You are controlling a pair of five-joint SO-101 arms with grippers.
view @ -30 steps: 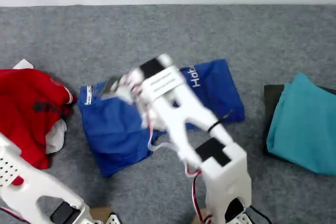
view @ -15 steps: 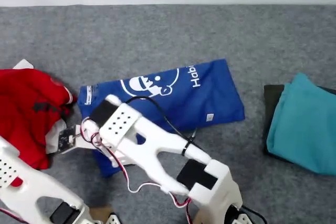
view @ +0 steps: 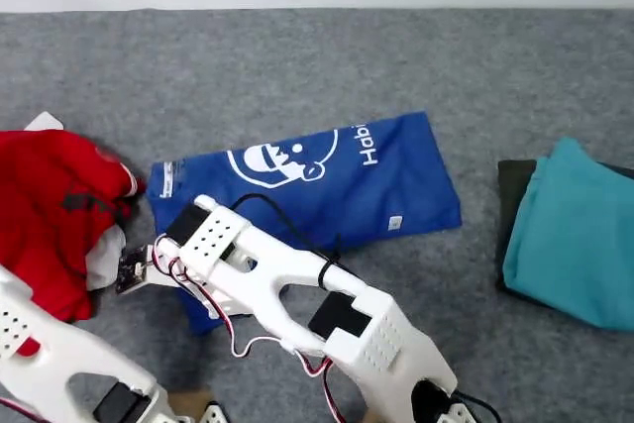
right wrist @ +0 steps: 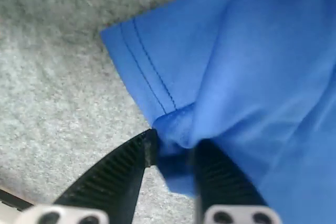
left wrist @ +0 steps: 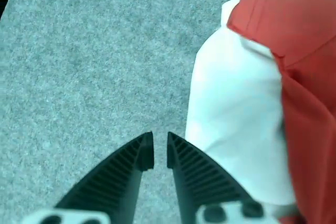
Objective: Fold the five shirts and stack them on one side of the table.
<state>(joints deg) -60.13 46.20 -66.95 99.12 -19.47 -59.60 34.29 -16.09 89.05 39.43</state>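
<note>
Grey-covered table (view: 297, 56), two white arms coming in from the near edge.

Left edge: red shirt (view: 50, 205), crumpled, unfolded. A white shirt (view: 107, 250) lies under it and pokes out on the side toward the table's middle.

Left arm (view: 59, 344) is raised at the near-left corner. Left pincer (left wrist: 160, 153) is narrow, with only a slim gap between the black ribbed fingers and nothing in it. It hangs over bare table just beside the white shirt's edge. Contact with the cloth: cannot tell.

Middle: blue shirt (view: 327, 185), folded to a rough rectangle, lying at a slant with its white print face up. Its left end points toward the red shirt, near it but apart.

Right arm (view: 287, 274) stretches from the near edge across the blue shirt's near-left part. Right pincer (right wrist: 176, 148) is closing on the blue shirt. A bunched fold at the stitched hem corner sits between the two fingers, with grey table showing alongside.

Right edge: teal shirt (view: 580, 235), folded, resting on top of a dark shirt (view: 513, 185). The dark one shows as a strip along the side facing the middle. This pair lies well apart from the blue shirt.
</note>
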